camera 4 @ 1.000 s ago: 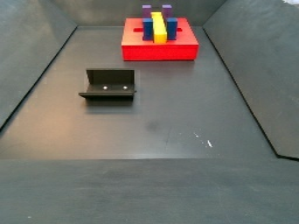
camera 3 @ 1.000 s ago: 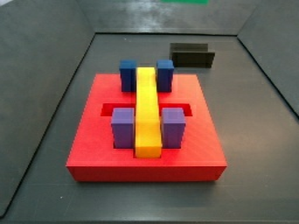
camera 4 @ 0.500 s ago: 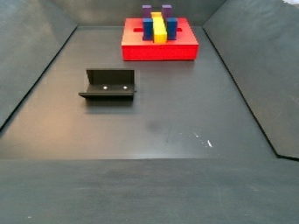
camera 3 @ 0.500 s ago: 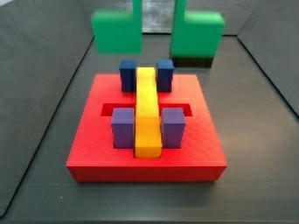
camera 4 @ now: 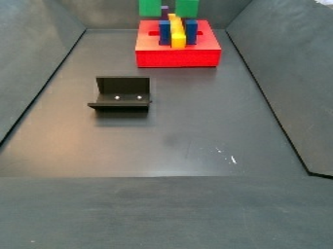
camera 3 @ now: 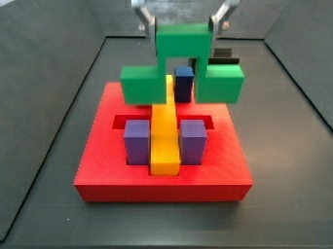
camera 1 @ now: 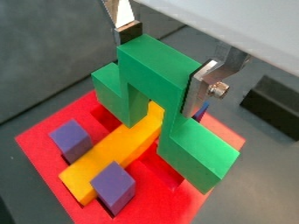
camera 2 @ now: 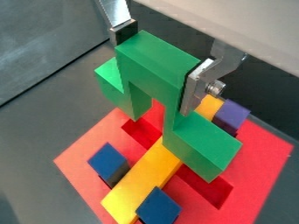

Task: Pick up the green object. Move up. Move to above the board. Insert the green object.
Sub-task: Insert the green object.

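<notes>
Overhead, pincer point(camera 3: 182, 24) clamped on the green object point(camera 3: 182, 64), flat silver fingers point(camera 1: 214, 77) pressed against opposite faces of its raised centre cube. Seen in both wrist views: one finger plate at the near face with a screw showing, the other finger point(camera 2: 121, 29) at the far face, dark pad against green. Green object point(camera 1: 163, 103) held in the air above the board point(camera 3: 163, 180), not touching it in a side view; two lower cubes hanging down either side of the centre cube, bridge-like, straddling the line of the yellow bar point(camera 3: 164, 126). Green object point(camera 2: 166, 98) level, not tilted, as far as can be told.

Board point(camera 1: 41, 136) a flat red slab resting on the dark surface point(camera 4: 169, 126), at the far end of it in a side view point(camera 4: 178, 53). Yellow bar point(camera 1: 117, 156) lying lengthwise across the middle of the board. Two purple blocks point(camera 3: 136, 142) standing just beside the bar, one on each side, at the near end in a side view. Two blue blocks point(camera 3: 143, 78) likewise flanking the bar at the far end, partly hidden behind the green object. Open rectangular slot point(camera 3: 124, 123) visible in the red slab between the purple and blue blocks.

Fixture point(camera 4: 121, 95) standing on the surface well apart from the board, its dark upright bracket on a base plate. Only a strip of green showing above the board at the frame edge in that same side view point(camera 4: 169, 6).
</notes>
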You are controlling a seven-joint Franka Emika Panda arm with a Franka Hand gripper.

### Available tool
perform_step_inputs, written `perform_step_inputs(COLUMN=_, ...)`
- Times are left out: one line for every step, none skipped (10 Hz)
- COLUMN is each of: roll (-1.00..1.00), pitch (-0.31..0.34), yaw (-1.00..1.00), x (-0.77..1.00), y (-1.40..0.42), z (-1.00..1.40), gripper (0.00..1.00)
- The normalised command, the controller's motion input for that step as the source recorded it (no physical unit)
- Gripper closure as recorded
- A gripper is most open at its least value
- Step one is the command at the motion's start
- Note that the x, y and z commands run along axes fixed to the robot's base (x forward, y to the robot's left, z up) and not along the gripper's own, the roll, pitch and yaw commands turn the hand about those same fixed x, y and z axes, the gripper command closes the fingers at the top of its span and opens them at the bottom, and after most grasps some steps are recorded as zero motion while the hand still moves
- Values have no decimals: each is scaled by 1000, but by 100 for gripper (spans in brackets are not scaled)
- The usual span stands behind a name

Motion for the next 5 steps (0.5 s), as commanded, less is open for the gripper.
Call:
perform_step_inputs(roll=-106, pitch=-233, yaw=0, x=-220, y=26, z=-157, gripper=100)
perform_step_inputs(roll=-63, pitch=-223, yaw=57, x=-377, y=77, z=-43, gripper=100)
perform_step_inputs(roll=-34, pitch=-216, yaw=11, x=-574, y=20, z=0, gripper=100)
perform_step_inputs(roll=83, pitch=-136, yaw=43, x=-577, y=0, z=0, gripper=100)
perform_step_inputs(roll=186, pitch=-119, yaw=131, x=-266, y=0, z=-140, gripper=100)
